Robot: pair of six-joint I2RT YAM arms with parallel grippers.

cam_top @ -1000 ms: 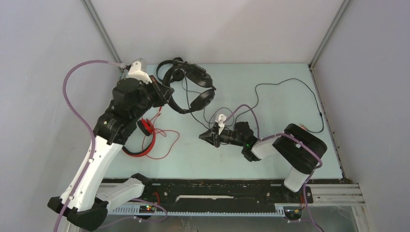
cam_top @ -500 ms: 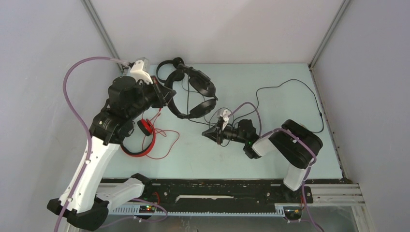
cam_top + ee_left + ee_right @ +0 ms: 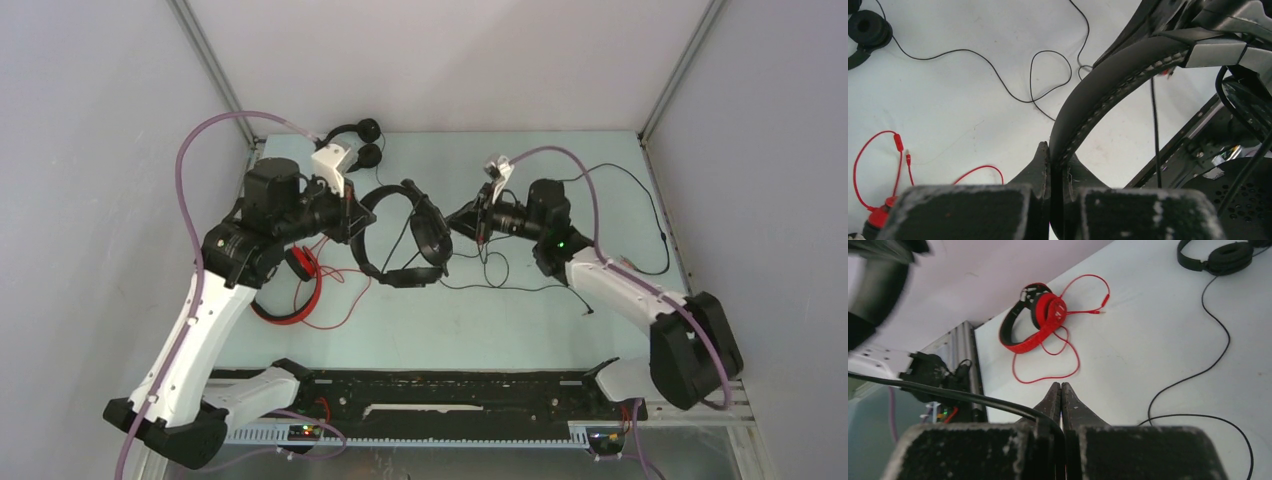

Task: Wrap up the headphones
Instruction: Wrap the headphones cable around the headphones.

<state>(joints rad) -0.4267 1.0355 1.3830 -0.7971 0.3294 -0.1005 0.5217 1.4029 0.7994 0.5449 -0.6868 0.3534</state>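
As it hangs, the bulky headset [image 3: 432,232] seems padded.

place: robot lab cell | signs: bare grey walls [image 3: 450,60], aluminium corner posts [image 3: 213,70], arms [image 3: 195,330] bolted to a rail [image 3: 450,396]

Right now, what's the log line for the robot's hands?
left hand: shut on bulky black headphones | right hand: shut on black cable

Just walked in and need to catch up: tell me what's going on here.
The left gripper is shut on the headband of the bulky black headphones, holding them above the table. The right gripper pinches a black cable, apparently theirs. The red headphones and the slim black headphones lie on the table, cables loose. Nothing is wrapped yet.
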